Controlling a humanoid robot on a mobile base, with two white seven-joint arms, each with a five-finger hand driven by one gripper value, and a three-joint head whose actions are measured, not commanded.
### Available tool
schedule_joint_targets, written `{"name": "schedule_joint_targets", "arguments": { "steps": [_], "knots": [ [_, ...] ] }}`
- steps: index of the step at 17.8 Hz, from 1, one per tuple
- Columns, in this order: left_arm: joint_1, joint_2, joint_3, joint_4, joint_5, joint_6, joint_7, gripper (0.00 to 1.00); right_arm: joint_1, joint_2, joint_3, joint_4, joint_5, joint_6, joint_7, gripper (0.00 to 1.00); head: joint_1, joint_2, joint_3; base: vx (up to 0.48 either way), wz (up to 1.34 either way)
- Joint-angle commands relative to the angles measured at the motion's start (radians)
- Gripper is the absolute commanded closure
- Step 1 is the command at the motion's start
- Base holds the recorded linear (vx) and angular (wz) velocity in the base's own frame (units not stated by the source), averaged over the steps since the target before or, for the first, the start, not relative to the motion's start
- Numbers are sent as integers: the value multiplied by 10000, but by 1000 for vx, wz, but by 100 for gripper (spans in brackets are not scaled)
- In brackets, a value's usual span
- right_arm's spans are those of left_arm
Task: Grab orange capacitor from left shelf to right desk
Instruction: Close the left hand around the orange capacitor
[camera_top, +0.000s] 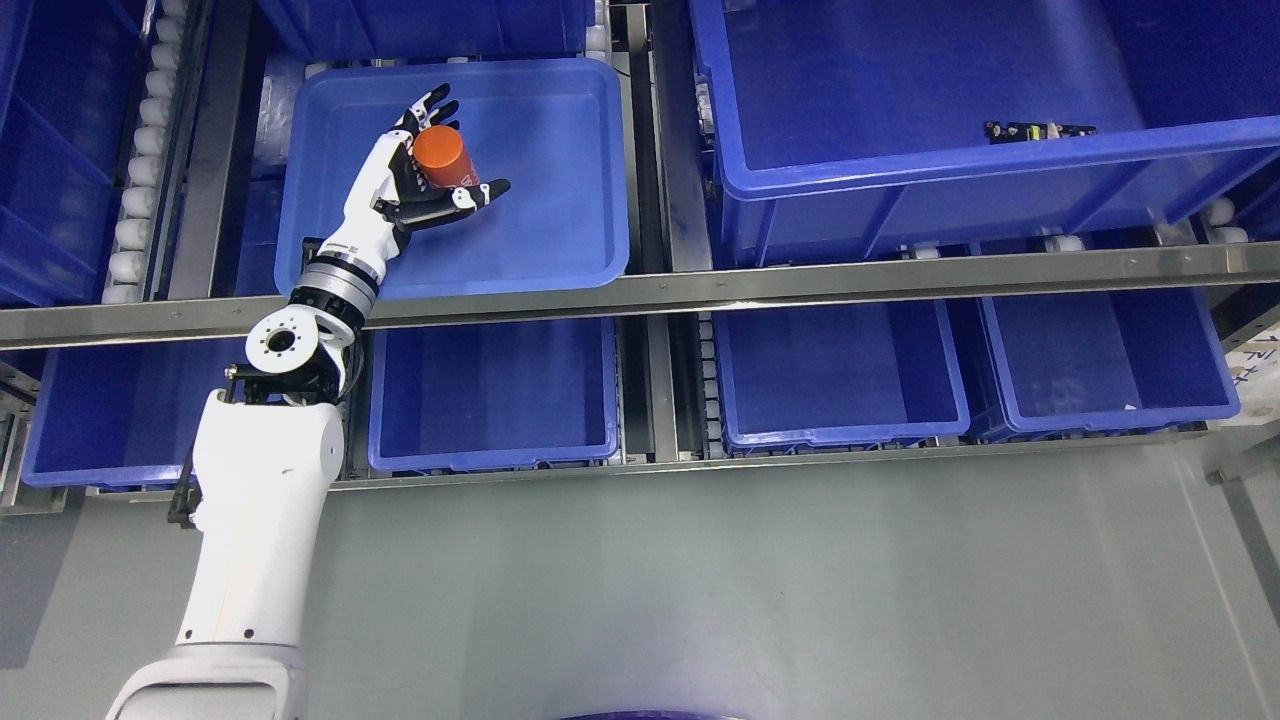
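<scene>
Your left robot hand (432, 165) is open around the orange capacitor (443, 157) in the blue tray (560, 250), fingers not yet closed. No grip yet: it could tip over, or your forearm could clip the shelf rail (800, 282).

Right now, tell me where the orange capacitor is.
In the head view, upper left: the orange capacitor sits between the left hand's open fingers, in the shallow blue tray on the shelf.

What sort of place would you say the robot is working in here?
Likely a factory or warehouse parts store: blue bins on a roller rack with metal rails, and the left hand around an orange capacitor.
</scene>
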Motion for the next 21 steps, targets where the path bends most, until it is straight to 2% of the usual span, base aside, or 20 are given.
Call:
{"name": "schedule_joint_targets", "arguments": {
  "steps": [1,3,7,12,16,21],
  "knots": [
    [-339,-16,-228,1056,-200,-36,18,14,230,-174,-108,-175,61,-6,1,0,0,0,0,0,0],
    [-339,-16,-228,1056,-200,-97,18,21,230,-174,-108,-175,61,-6,1,0,0,0,0,0,0],
    [-278,-16,16,1087,-185,-925,3,52,230,-174,-108,-175,61,-6,1,0,0,0,0,0,0],
    [-232,-62,170,1118,-170,-941,-28,72,230,-174,-108,-175,61,-6,1,0,0,0,0,0,0],
    [-2,-491,676,1118,-170,-1491,-43,100,230,-174,-108,-175,61,-6,1,0,0,0,0,0,0],
    [-77,-824,906,752,-139,-1677,-43,100,215,-174,-108,-175,61,-6,1,0,0,0,0,0,0]
  ]
}}
